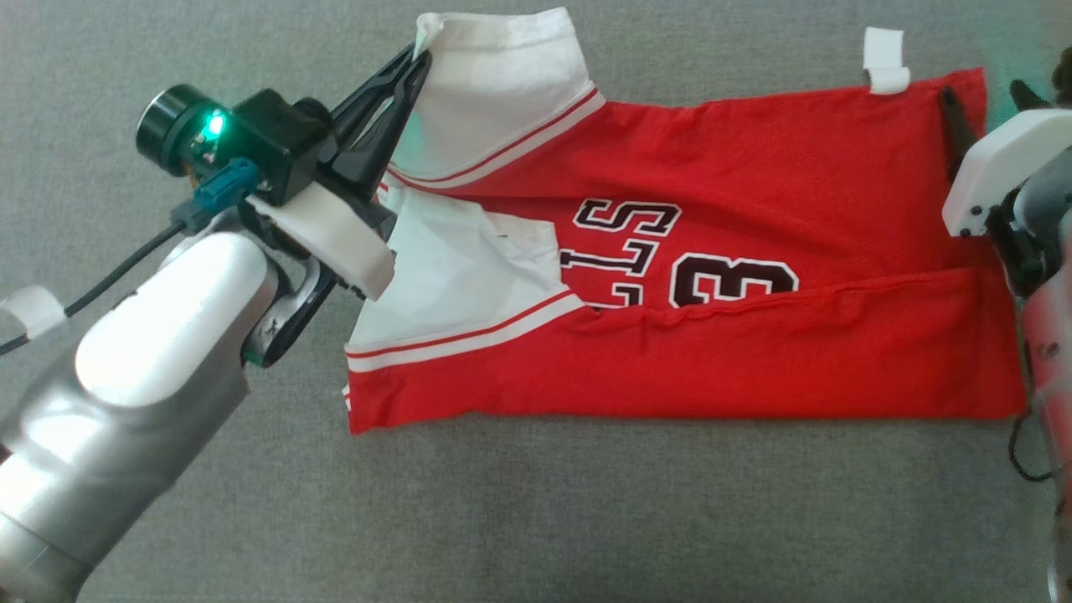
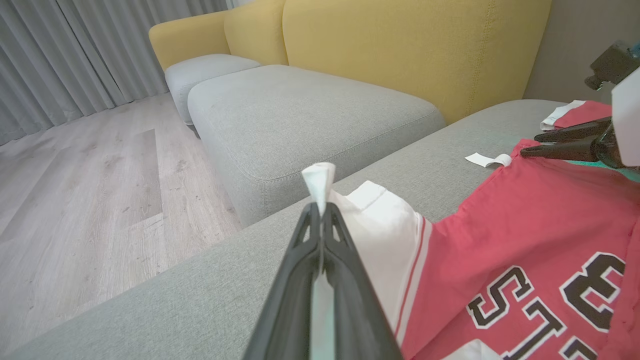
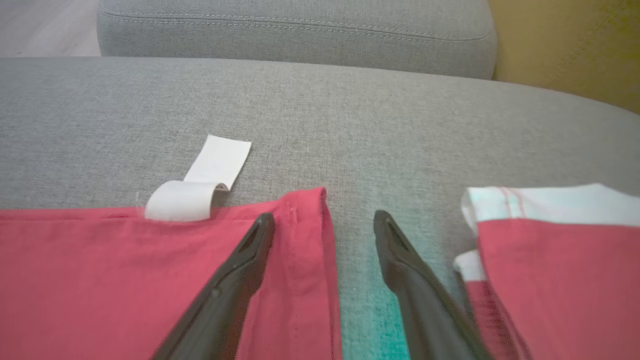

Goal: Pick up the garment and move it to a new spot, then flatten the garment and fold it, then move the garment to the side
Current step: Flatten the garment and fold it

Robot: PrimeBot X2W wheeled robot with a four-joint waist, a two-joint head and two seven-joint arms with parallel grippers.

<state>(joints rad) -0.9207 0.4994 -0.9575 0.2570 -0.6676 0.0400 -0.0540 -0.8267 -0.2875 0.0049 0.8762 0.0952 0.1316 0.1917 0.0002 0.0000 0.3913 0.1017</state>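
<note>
Garment (image 1: 754, 360): red jersey, flat on grey sofa cushion (image 1: 586, 519), centre-right.
Left fingers (image 2: 300, 285): clamped on its white sleeve corner, upper left.
Right fingers (image 3: 235, 285): wide apart astride red hem, gripping nothing.

My left forearm (image 1: 126, 394) is silver-grey with a white panel. On its black wrist camera (image 1: 180, 134) I see a green light, a teal plug (image 1: 222, 191) and a black cable (image 1: 100, 285). My left gripper (image 1: 419, 63) has long black fingers.
</note>
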